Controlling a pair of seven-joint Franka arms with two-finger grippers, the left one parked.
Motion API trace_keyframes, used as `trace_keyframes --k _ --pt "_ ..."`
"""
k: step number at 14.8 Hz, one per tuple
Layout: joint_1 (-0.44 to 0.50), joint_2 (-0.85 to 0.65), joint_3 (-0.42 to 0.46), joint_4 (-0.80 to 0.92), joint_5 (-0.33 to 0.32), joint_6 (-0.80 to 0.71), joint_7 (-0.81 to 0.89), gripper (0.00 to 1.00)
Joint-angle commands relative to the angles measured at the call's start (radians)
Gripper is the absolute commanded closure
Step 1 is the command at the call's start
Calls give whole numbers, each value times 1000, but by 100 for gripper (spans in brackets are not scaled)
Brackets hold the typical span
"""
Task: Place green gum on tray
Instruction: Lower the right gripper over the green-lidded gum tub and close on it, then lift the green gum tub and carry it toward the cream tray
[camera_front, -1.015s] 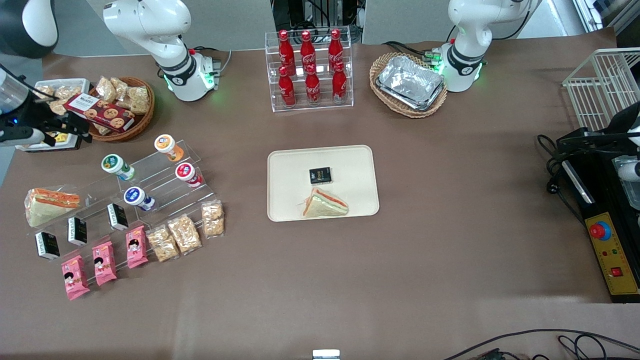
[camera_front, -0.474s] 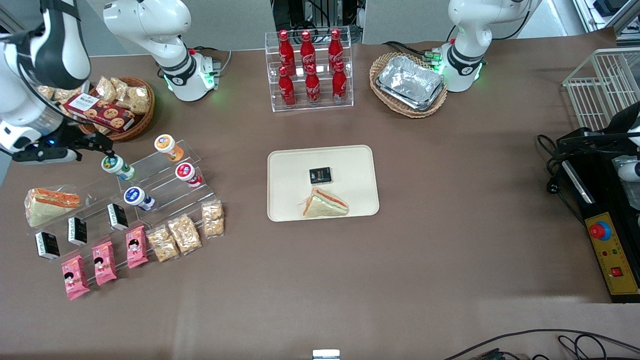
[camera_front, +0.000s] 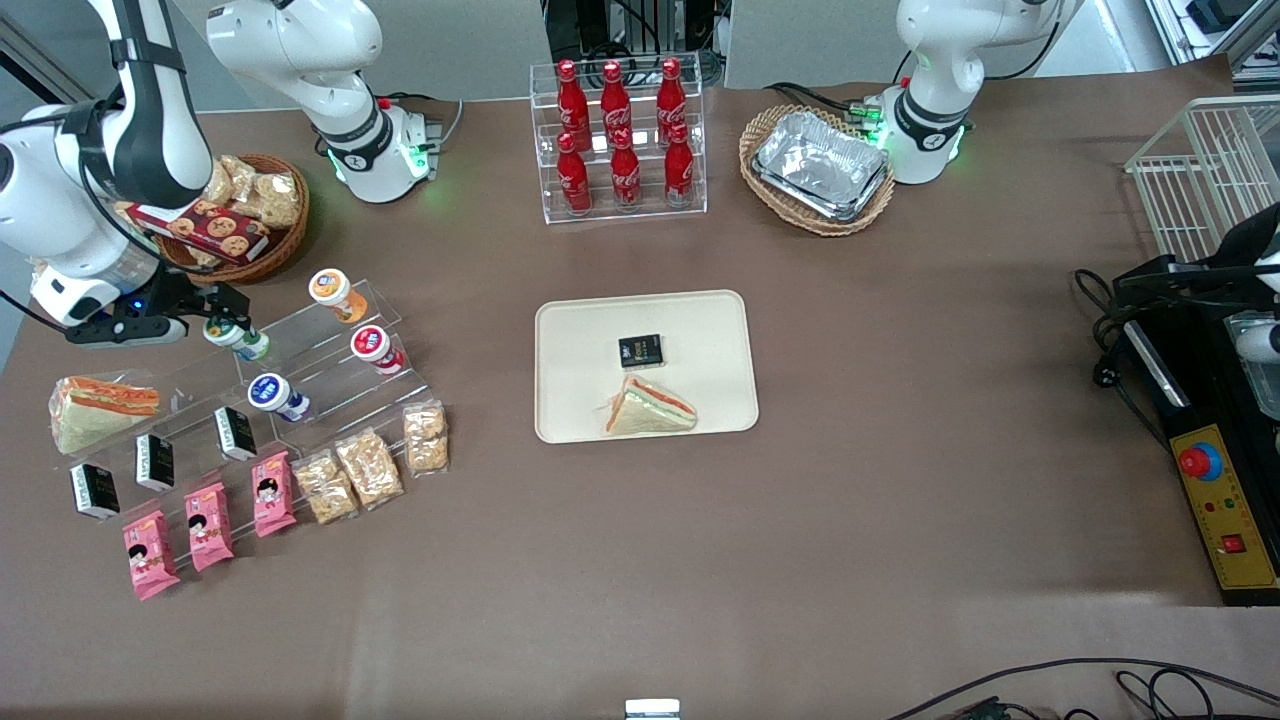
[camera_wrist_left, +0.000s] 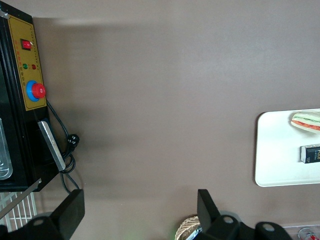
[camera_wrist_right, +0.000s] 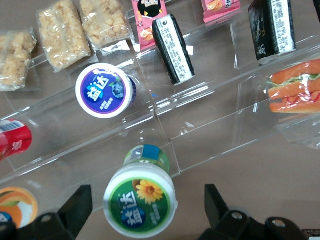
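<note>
The green gum (camera_front: 243, 341), a small white bottle with a green lid, lies on the upper step of a clear acrylic stand (camera_front: 320, 345) toward the working arm's end of the table. My right gripper (camera_front: 222, 308) hovers just above it, partly covering its lid. In the right wrist view the gum (camera_wrist_right: 140, 199) sits between the two spread black fingers (camera_wrist_right: 75, 210) of the gripper (camera_wrist_right: 145, 212), which is open and not touching it. The cream tray (camera_front: 700, 320) lies mid-table with a sandwich (camera_front: 650, 408) and a black packet (camera_front: 640, 350) on it; it also shows in the left wrist view (camera_wrist_left: 275, 150).
Orange-lidded (camera_front: 330, 288), red-lidded (camera_front: 371, 344) and blue-lidded (camera_front: 268, 392) bottles share the stand. A wrapped sandwich (camera_front: 100, 405), black packets (camera_front: 155, 462), pink packets (camera_front: 210, 525) and snack bags (camera_front: 370, 467) lie nearer the front camera. A cookie basket (camera_front: 245, 215) stands farther back.
The right arm has swung in from the table's edge toward the stand. Its gripper now sits over the green gum, where before it was apart from it.
</note>
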Motion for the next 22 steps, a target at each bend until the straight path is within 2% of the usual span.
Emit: trace_keyframes --k 1,6,8,11,14,17,18,20,22 --pt "6 22 -2 -10 -2 45 -1 0" --pt "14 24 -1 -25 -3 45 8 0" --pt "26 25 -1 -25 -2 47 10 4" --pt "26 30 1 -25 -3 46 13 20" --pt "26 30 1 -25 -3 42 13 40" --pt "25 30 1 -22 -3 39 8 68" --pt "25 27 -1 -19 -3 33 7 73" --pt "23 13 -1 6 -3 7 4 75" --pt "25 -1 4 88 -2 -92 5 81"
